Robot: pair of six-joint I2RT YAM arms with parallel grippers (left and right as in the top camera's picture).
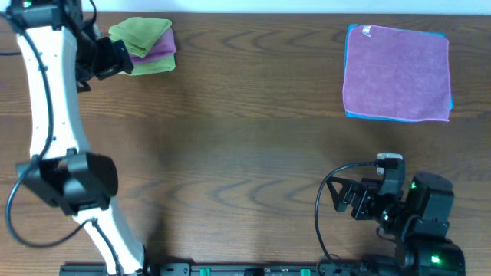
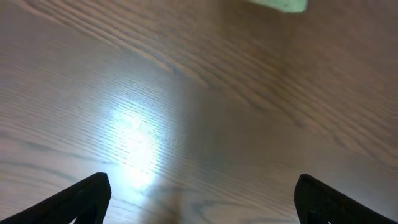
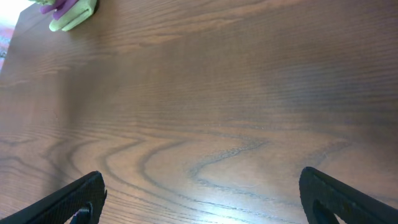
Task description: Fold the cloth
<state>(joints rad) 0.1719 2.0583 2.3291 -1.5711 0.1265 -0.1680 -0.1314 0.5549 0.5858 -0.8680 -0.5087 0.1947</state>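
A purple cloth [image 1: 397, 73] lies flat on top of a blue one at the far right of the table. A small stack of folded cloths, green over purple [image 1: 146, 44], sits at the far left; a green corner shows in the left wrist view [image 2: 283, 5] and the stack shows in the right wrist view [image 3: 68, 11]. My left gripper [image 1: 115, 57] is open and empty just left of the folded stack; in its wrist view [image 2: 202, 199] only bare wood lies between the fingers. My right gripper [image 1: 349, 198] is open and empty near the front right, over bare wood [image 3: 202, 199].
The wooden table [image 1: 245, 153] spans the view. The left arm's white links [image 1: 46, 100] reach from the front left to the back left. The right arm's black base [image 1: 426, 222] sits at the front right edge.
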